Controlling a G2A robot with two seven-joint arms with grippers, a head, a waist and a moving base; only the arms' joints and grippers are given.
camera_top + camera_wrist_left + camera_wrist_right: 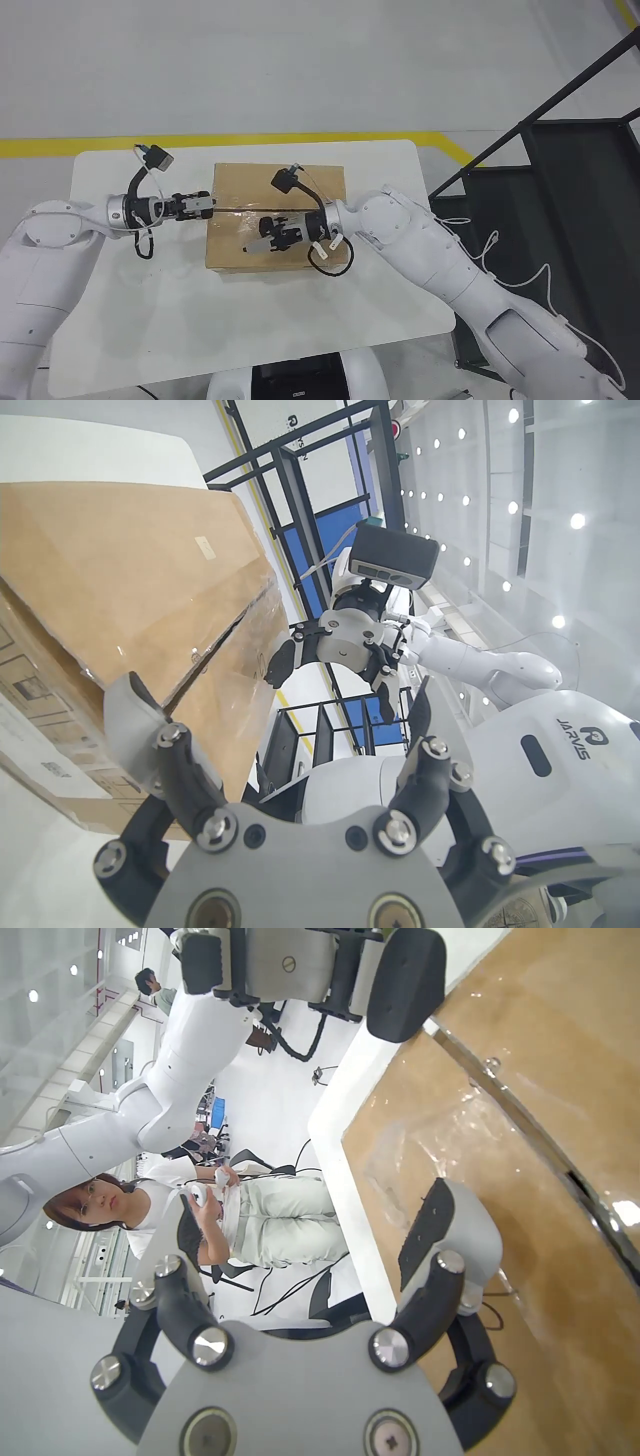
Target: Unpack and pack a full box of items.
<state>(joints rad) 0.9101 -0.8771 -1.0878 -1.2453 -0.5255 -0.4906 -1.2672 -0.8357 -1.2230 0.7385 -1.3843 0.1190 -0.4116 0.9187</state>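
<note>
Cardboard box (275, 215), brown, flat-topped and with its flaps closed, lies directly under the right gripper (262, 240) and just ahead of the left gripper (205, 205). A strip of clear glossy tape (250, 210) runs along the box's middle seam, and both grippers sit close to that line.

In the left wrist view the left gripper (275, 720) has its fingers spread wide. One grey finger is at the end of the box (125, 565), where the seam meets the edge and a thin dark gap shows between the flaps. Whether that finger touches the cardboard cannot be told. Beyond it, across the box top, the right gripper (332, 685) has its black pads apart too.

In the right wrist view the right gripper (310, 1223) is parted and holds nothing. One pad hangs just above the wrinkled tape (425, 1153) on the box (525, 1278). The left gripper (300, 973) faces it from the far end.

The box rests on a white table with rounded corners (150, 320), about in the middle, with bare tabletop on both arms' sides. The table stands on a pale grey floor (300, 60) crossed by a yellow line (100, 146). Beside the right arm stands a black metal stair frame (580, 170). Overhead, rows of round ceiling lights (577, 521) and blue wall panels (330, 525) show in a large hall.
</note>
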